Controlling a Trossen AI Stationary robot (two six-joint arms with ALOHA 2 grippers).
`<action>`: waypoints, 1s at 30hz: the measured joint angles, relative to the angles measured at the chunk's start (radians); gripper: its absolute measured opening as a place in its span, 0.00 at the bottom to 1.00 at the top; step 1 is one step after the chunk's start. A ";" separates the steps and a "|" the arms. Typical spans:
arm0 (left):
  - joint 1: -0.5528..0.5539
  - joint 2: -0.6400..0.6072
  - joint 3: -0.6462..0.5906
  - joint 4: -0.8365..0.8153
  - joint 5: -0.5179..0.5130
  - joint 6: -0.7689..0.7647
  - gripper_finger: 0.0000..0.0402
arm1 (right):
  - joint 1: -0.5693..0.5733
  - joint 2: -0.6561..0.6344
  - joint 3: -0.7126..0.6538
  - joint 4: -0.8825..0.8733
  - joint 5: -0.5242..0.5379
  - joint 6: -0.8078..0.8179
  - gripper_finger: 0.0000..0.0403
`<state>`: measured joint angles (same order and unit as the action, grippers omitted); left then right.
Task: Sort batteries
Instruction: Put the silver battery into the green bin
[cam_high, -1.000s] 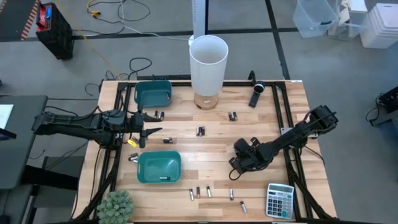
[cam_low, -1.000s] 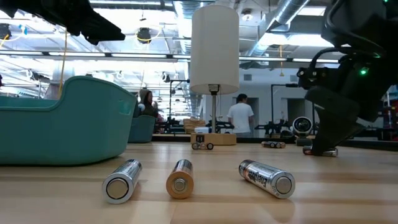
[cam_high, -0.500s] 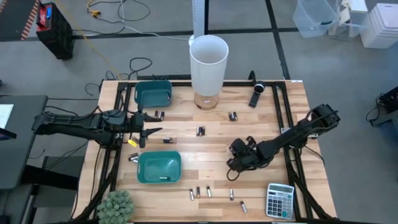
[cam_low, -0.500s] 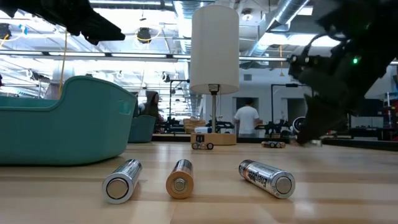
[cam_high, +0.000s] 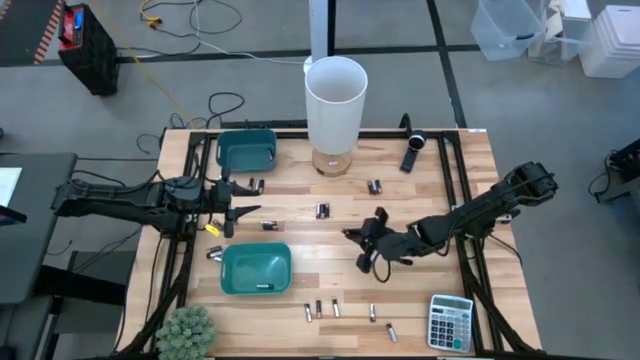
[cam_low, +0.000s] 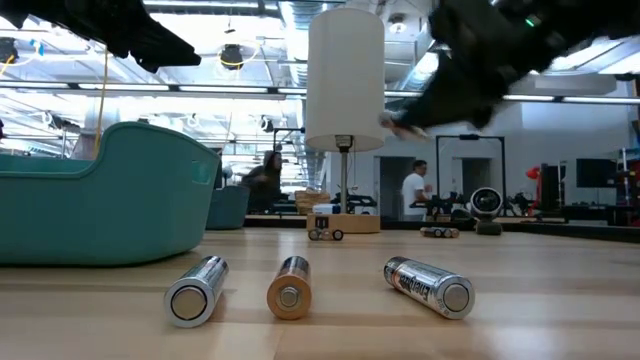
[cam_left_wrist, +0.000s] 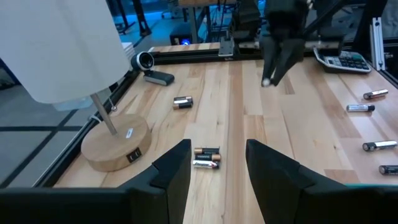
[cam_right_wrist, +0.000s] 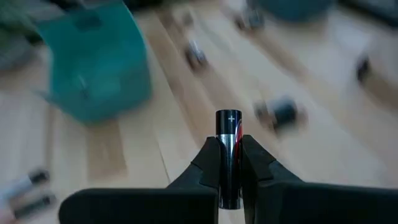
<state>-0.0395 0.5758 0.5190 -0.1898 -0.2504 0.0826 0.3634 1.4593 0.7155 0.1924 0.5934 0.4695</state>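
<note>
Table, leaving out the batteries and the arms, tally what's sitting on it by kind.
Teal bins: 2
Lamp: 1
Black oblong device: 1
Calculator: 1
Potted plant: 1
Total: 6

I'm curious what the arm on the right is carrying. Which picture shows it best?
The right wrist view: a dark battery stands clamped between the right gripper fingers, plus-marked end up. The left wrist view shows only a pale tip, the low view a blur, and the high view hides it.
</note>
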 joint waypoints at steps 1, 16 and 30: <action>0.000 0.000 0.000 0.000 0.000 0.000 0.37 | -0.008 0.000 0.000 0.054 -0.019 -0.049 0.08; 0.000 0.000 0.001 0.002 0.000 -0.017 0.37 | -0.091 0.264 0.178 0.435 -0.292 -0.250 0.08; 0.000 0.000 0.002 -0.002 0.000 -0.069 0.37 | -0.139 0.471 0.546 0.219 -0.558 -0.377 0.09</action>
<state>-0.0395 0.5756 0.5205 -0.1918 -0.2504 0.0132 0.2241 1.9299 1.2614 0.4118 0.0356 0.0927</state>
